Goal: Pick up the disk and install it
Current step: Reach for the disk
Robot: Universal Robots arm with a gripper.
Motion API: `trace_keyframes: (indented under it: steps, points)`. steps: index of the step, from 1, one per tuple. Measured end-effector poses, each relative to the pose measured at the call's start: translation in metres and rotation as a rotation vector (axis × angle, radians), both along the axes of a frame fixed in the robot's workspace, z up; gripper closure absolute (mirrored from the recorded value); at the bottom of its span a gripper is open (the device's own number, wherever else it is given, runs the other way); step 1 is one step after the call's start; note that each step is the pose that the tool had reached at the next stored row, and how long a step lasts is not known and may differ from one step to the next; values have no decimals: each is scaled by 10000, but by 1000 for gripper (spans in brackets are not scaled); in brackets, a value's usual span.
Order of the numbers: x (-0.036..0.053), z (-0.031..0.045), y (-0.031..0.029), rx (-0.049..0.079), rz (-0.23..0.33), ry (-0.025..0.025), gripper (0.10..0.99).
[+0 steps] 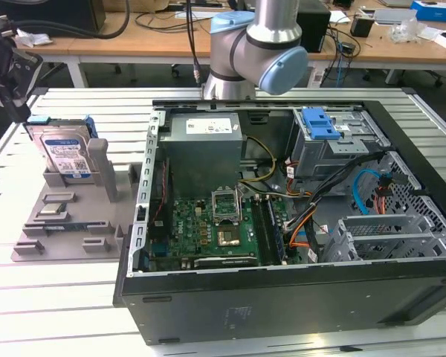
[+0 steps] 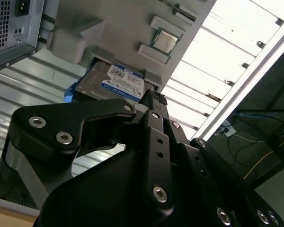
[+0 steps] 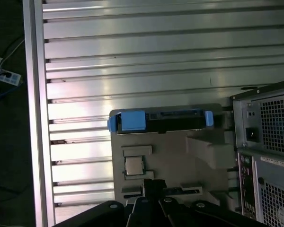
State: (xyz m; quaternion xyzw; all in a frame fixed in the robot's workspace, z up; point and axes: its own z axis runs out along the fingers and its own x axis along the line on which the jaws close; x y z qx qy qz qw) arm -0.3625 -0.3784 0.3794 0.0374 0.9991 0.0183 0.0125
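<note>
One slatted tabletop [image 1: 59, 297], wooden desks [image 1: 134, 37] behind, carried a computer case [image 1: 282, 223] and, at nine o'clock in the exterior view, a grey holder [image 1: 67, 223] with the disk [image 1: 65, 152] standing in it. The second wrist view showed its white-and-blue label [image 2: 125, 80], the first wrist view its blue-bracketed edge; whether the hand [image 2: 154, 97] nearby was spread or pressed together could not be told.

Where things sit
The disk [image 1: 65, 155] stands in a fixture [image 1: 97, 223] on the bench [image 1: 52, 312], at the exterior view's left of the computer case [image 1: 282, 305].
</note>
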Motion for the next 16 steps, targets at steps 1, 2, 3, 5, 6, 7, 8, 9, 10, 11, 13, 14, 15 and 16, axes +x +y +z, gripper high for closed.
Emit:
trace_keyframes:
  steps: [1, 2, 3, 5, 6, 7, 8, 9, 10, 11, 13, 14, 15, 16]
  points:
    - [-31, -15, 34, -17, 1, -2, 980]
    - [-46, -22, 50, -26, 1, -2, 980]
    - [-63, -31, 65, -36, 0, -2, 980]
    - [-94, -57, 89, -53, -1, -1, 980]
    - [-101, -66, 95, -58, 0, -3, 980]
    - [-104, -72, 99, -61, -1, -1, 980]
    - [-104, -77, 100, -63, 0, 0, 980]
    - [-104, -81, 100, -63, 2, 0, 980]
    - [-105, -82, 100, -63, 2, 0, 980]
    - [-104, -83, 100, -63, 2, 0, 980]
    - [-104, -84, 101, -62, 0, -2, 980]
    - [-104, -84, 101, -62, 0, -2, 980]
    - [-104, -83, 101, -62, 0, -1, 980]
    - [-104, -84, 101, -62, 0, -2, 980]
